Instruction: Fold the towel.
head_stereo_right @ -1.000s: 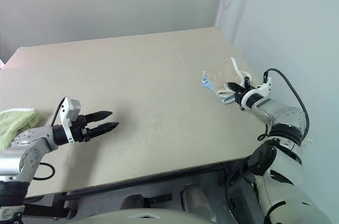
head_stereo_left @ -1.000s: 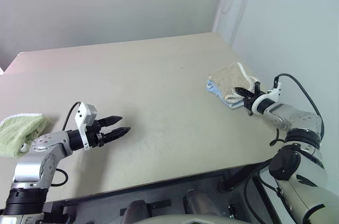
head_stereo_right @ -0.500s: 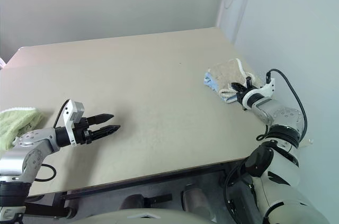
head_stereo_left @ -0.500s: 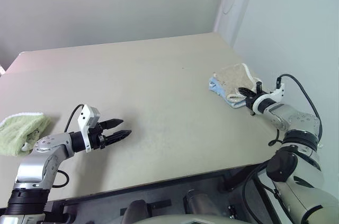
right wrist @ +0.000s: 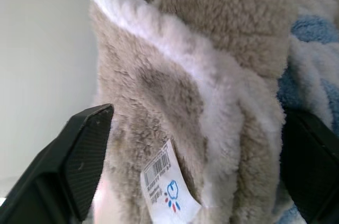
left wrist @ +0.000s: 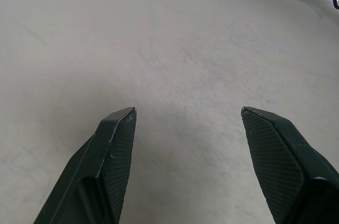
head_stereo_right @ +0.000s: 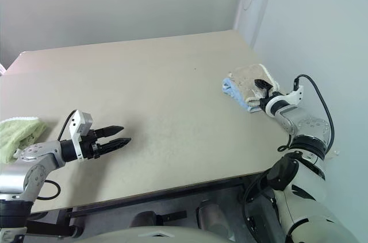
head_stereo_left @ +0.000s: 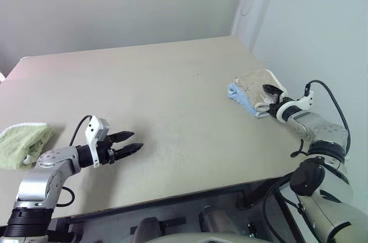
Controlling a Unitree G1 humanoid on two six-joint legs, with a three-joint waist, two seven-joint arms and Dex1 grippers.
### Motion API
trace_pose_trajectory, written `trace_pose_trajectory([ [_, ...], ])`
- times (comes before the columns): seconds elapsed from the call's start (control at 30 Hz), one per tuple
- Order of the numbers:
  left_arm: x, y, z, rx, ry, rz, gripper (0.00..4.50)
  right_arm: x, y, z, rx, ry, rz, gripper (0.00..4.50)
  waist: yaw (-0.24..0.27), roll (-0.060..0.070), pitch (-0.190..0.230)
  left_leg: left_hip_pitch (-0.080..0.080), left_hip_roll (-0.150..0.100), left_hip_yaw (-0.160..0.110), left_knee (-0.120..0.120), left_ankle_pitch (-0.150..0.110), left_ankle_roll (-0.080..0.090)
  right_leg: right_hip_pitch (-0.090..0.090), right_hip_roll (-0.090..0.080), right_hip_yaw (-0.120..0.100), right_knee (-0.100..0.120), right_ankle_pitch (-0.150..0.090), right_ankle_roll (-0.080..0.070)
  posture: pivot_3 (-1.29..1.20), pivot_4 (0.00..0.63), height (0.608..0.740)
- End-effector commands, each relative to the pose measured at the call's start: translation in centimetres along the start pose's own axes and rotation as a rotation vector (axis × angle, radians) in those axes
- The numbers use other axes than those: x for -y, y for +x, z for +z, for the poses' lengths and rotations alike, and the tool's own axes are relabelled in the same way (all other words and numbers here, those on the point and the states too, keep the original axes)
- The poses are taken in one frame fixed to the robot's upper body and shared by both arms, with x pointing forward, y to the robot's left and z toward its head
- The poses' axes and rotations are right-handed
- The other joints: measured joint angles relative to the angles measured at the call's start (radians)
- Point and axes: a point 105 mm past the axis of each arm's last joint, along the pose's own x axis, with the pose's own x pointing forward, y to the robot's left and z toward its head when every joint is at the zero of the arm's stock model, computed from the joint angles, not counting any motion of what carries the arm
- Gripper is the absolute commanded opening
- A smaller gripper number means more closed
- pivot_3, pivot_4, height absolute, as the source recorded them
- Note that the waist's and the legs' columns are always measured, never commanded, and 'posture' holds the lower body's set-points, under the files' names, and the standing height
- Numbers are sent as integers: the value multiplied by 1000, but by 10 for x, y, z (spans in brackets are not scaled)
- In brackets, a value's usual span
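Observation:
The towel (head_stereo_left: 256, 82) is a beige terry bundle with white edging, lying folded on top of a light blue cloth (head_stereo_left: 238, 95) near the table's right edge. My right gripper (head_stereo_left: 270, 97) is at its near-right side, open. In the right wrist view its two fingers stand wide on either side of the towel (right wrist: 212, 38), whose white edging and a small printed tag (right wrist: 161, 181) face the camera; the left finger stands clear of the fabric. My left gripper (head_stereo_left: 137, 141) hovers open over bare table at the front left, with nothing between its fingers (left wrist: 116, 144).
A light green folded cloth (head_stereo_left: 23, 142) lies at the table's left edge. The beige table (head_stereo_left: 172, 93) stretches wide between the two arms. A grey wall stands close beyond the table's right edge, and a black cable loops from my right wrist.
My right gripper has gone from shut on the towel's edge to wide open, and the towel has settled flatter on the blue cloth. The left arm has stayed put.

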Motion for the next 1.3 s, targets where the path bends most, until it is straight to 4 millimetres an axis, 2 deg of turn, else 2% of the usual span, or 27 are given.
trace_pose_trajectory([
  [0.03,-2,-2,14,31,37,7,3359,-19,-2,10,9,15,66,4455,0,0,0,0,0,0,0,0,0,0,0,0,0,0,0,0,0,740],
  [0.2,-4,-2,13,32,33,9,3359,-31,-13,16,-7,23,142,4455,1,0,0,0,0,0,0,0,0,0,0,0,0,0,0,0,0,740],
  [0.4,-6,-3,11,27,29,8,3359,-48,-32,10,-101,-53,263,4455,2,0,0,0,0,0,-1,0,0,0,0,0,-1,0,0,0,0,740],
  [0.73,-11,-2,10,21,31,7,3359,-41,-46,0,-192,-139,248,4455,2,0,0,0,0,0,-1,0,0,0,0,0,-1,0,0,0,0,740],
  [0.97,-14,-5,8,22,39,15,3359,-36,-65,9,-205,-179,254,4455,5,0,0,-1,0,0,0,0,0,-1,0,0,-1,0,0,0,0,740],
  [1.07,-15,-5,9,27,42,18,3359,-35,-74,7,-238,-226,270,4455,4,0,0,-1,0,0,0,0,0,-1,0,0,-1,0,0,0,0,740],
  [1.23,-21,-10,16,69,54,47,3359,-57,-94,-7,-319,-424,373,4455,4,0,0,-1,0,1,-1,0,0,-1,0,0,-1,-1,0,0,0,740],
  [1.3,-25,-13,23,95,45,54,3359,-80,-99,-16,-316,-593,450,4455,4,0,0,-1,0,0,-1,0,0,-2,0,0,-1,-1,0,0,0,740],
])
